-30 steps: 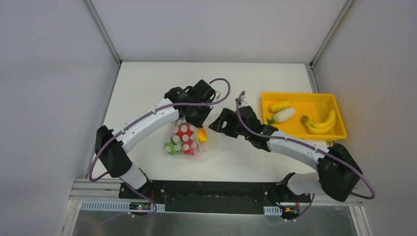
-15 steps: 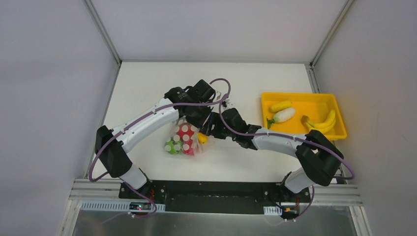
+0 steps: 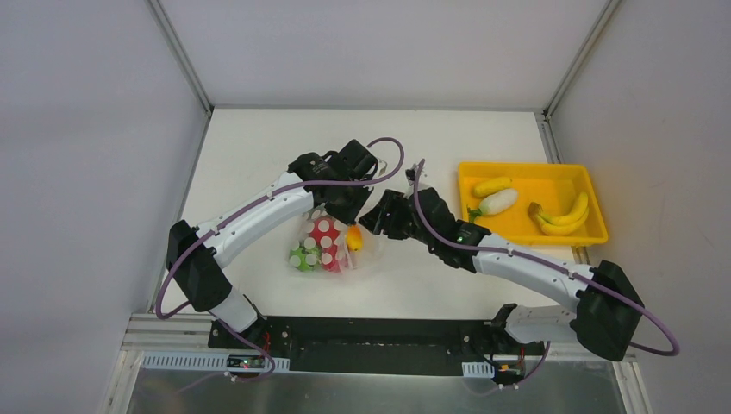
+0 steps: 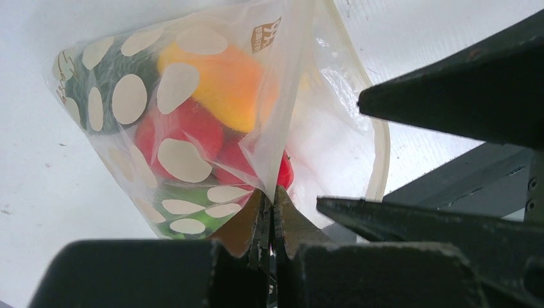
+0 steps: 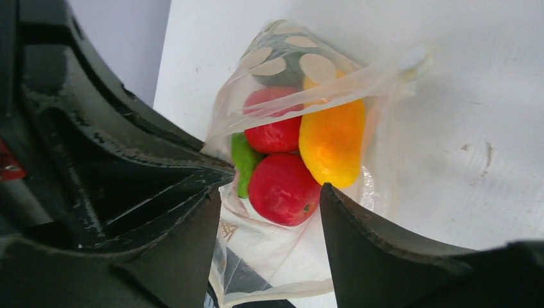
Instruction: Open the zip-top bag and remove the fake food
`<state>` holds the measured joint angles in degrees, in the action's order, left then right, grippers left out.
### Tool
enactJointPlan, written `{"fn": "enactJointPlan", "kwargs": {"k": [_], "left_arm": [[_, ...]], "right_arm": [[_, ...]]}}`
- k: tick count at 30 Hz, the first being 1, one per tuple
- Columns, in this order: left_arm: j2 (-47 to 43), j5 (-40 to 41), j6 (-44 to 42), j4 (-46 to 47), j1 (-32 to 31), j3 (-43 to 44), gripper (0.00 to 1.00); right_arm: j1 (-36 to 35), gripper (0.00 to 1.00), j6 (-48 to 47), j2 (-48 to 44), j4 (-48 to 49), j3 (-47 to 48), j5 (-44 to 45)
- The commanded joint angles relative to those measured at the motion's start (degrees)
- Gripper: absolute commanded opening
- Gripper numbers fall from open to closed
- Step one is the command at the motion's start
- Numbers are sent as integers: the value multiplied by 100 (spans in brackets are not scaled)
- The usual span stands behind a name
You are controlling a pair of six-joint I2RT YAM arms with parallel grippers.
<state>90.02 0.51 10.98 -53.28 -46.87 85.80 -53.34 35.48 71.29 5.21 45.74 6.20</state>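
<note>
The zip-top bag point(image 3: 321, 246), clear with white dots, hangs just above the table at centre. My left gripper point(image 3: 345, 211) is shut on a fold of its upper edge point(image 4: 272, 204). The fake food inside is a yellow-orange piece point(image 5: 333, 141), two red apples point(image 5: 282, 189) and a green piece point(image 5: 242, 160). My right gripper point(image 5: 272, 192) is open, with its fingers on either side of the bag's gaping mouth, close to the nearer red apple. It does not grip anything. In the top view the right gripper point(image 3: 371, 220) is right next to the left one.
A yellow tray point(image 3: 539, 183) at the right holds bananas point(image 3: 565, 214), a white piece point(image 3: 497, 202) and a yellow piece point(image 3: 491, 185). The right gripper's dark fingers point(image 4: 449, 96) crowd the right side of the left wrist view.
My right gripper moved left to the bag's mouth, then eased back slightly as its elbow swung right. The left gripper kept its hold on the bag without moving.
</note>
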Motion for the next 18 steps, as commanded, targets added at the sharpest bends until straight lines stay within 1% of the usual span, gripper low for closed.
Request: {"fn": "enactJointPlan", "kwargs": {"k": [1, 5, 6, 8, 12, 18], "left_arm": [[-17, -22, 35, -62, -28, 193, 0], [-60, -141, 30, -5, -28, 161, 0], [-70, -191, 31, 5, -29, 157, 0], [-81, -247, 33, 17, -32, 156, 0], [-98, -375, 26, 53, -32, 139, 0], [-77, -597, 74, 103, -31, 121, 0]], "right_arm": [[-30, 61, -157, 114, 553, 16, -561], [0, 60, -308, 666, 635, 115, -559], [9, 60, -351, 834, 725, 130, -760], [31, 60, -423, 1200, 863, 185, -813], [107, 61, -548, 1700, 1308, 212, -802], [141, 62, -633, 2126, 2076, 124, -655]]}}
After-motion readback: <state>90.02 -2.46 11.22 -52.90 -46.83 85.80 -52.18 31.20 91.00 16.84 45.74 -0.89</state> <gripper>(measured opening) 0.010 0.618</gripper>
